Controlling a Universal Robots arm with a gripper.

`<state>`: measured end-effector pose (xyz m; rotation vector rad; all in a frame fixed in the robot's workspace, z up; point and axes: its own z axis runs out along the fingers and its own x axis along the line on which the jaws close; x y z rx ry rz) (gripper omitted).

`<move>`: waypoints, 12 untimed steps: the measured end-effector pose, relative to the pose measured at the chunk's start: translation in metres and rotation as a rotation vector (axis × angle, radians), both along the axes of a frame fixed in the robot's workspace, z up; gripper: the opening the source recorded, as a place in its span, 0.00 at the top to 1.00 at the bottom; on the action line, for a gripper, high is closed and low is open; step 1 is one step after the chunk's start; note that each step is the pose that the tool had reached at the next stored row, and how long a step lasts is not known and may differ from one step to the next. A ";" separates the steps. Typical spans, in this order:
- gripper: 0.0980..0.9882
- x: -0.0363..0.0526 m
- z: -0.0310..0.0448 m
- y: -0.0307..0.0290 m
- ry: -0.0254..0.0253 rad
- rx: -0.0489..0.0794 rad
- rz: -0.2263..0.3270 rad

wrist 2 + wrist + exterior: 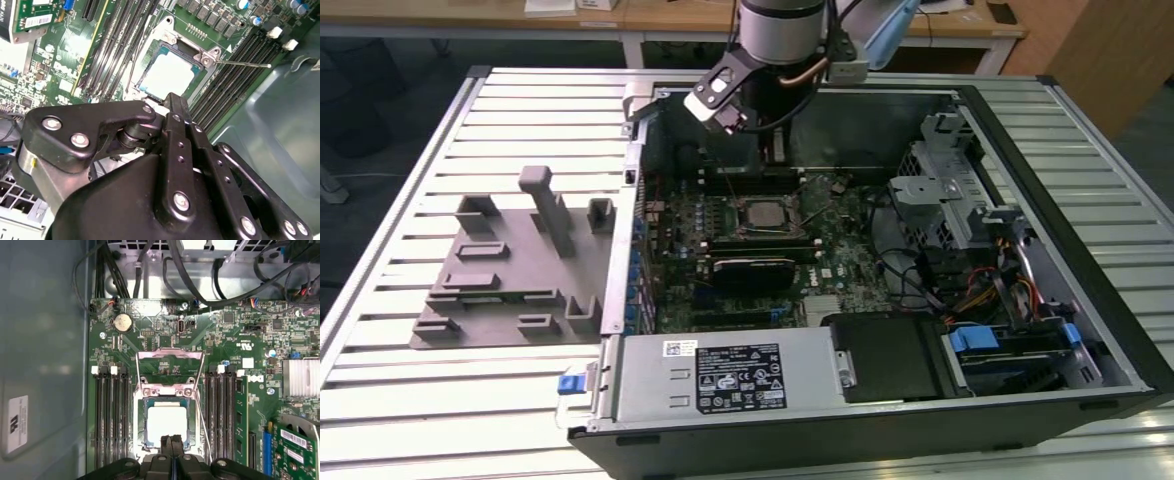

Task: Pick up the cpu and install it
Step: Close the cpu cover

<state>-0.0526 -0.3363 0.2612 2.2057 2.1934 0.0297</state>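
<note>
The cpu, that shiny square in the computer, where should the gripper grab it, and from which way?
Probably by two opposite edges of the cpu, coming straight down from above. It lies flat in its socket, rim all around it, so no side way in. The metal frame is flipped open, leaving the top free.

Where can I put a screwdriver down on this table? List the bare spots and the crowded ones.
Bare slats of the table: the near corner at the exterior view's left, bordered by the fixture and the case; also the stretch beyond the fixture, up to the far edge. Crowded: inside the case, motherboard, cables and the shut claw over the cpu.
</note>
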 end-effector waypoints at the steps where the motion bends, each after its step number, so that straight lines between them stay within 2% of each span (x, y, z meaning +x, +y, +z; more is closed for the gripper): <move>1: 0.99 0.0000 0.0011 0.0000 0.0000 0.000 0.000; 7: 0.99 0.0004 0.0016 0.0000 0.0000 0.000 0.000; 12: 0.99 0.0081 0.0015 0.0000 0.0000 0.000 0.000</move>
